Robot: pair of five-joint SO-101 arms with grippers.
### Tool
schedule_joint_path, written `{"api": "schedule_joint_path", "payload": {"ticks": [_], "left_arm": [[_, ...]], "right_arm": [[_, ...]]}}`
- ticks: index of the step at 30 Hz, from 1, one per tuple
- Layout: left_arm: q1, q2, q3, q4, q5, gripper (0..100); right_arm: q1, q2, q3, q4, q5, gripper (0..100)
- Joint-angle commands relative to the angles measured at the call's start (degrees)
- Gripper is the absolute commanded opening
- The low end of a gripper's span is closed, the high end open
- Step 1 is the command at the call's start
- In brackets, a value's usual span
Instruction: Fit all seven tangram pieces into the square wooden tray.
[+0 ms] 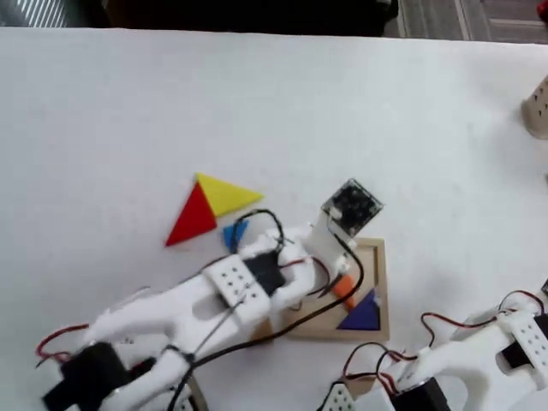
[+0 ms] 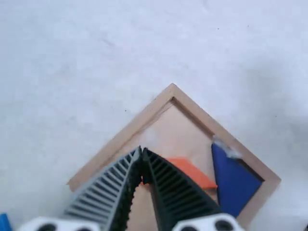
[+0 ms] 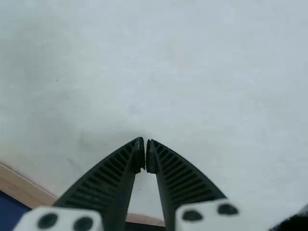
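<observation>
The square wooden tray [image 1: 382,278] lies near the table's front, and my left arm reaches over it. In the left wrist view my left gripper [image 2: 142,153] is shut just above the tray [image 2: 144,118] floor. An orange piece [image 2: 190,172] lies flat right behind its tips, beside a dark blue triangle [image 2: 233,178]. From above, the orange piece [image 1: 343,288] and blue triangle [image 1: 364,315] sit in the tray. A red triangle [image 1: 193,217], a yellow triangle [image 1: 224,194] and a small blue piece [image 1: 235,233] lie on the table left of the tray. My right gripper [image 3: 145,144] is shut over bare table beside the tray [image 3: 19,190] edge.
A beige perforated object [image 1: 538,107] stands at the table's right edge. The right arm [image 1: 479,351] rests at the front right, with red and black cables looping near the tray. White table stretches behind and to the right of the tray.
</observation>
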Motion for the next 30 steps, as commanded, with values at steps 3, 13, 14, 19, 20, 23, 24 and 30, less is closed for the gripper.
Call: {"api": "schedule_joint_path", "payload": {"ticks": [3,13,14,19,20,23,24,30], "left_arm": [[-0.8,-5.9,3.5,9.6,1.3,2],[4.9,5.1,4.4,6.5,4.8,2],[4.8,5.8,3.6,6.5,4.8,2],[3.6,15.3,-2.8,6.7,4.8,2],[3.6,17.3,-4.8,6.9,4.8,2],[3.6,21.5,-10.3,7.6,5.2,2],[3.6,22.5,-11.7,7.4,6.2,2],[3.5,26.2,-17.6,7.3,9.2,2]], "right_arm": [[-0.6,-1.5,-0.7,-0.9,0.6,1.7],[-0.6,-1.5,-0.7,-0.9,0.6,1.7],[-0.6,-1.5,-0.7,-0.9,0.6,1.7],[-0.6,-1.6,-0.7,-0.9,0.6,1.7],[-0.6,-1.6,-0.7,-0.9,0.6,1.7],[-0.6,-1.6,-0.7,-0.9,0.6,1.7],[-0.6,-1.6,-0.7,-0.9,0.6,1.7],[-0.6,-1.6,-0.7,-0.9,0.6,1.7]]}}
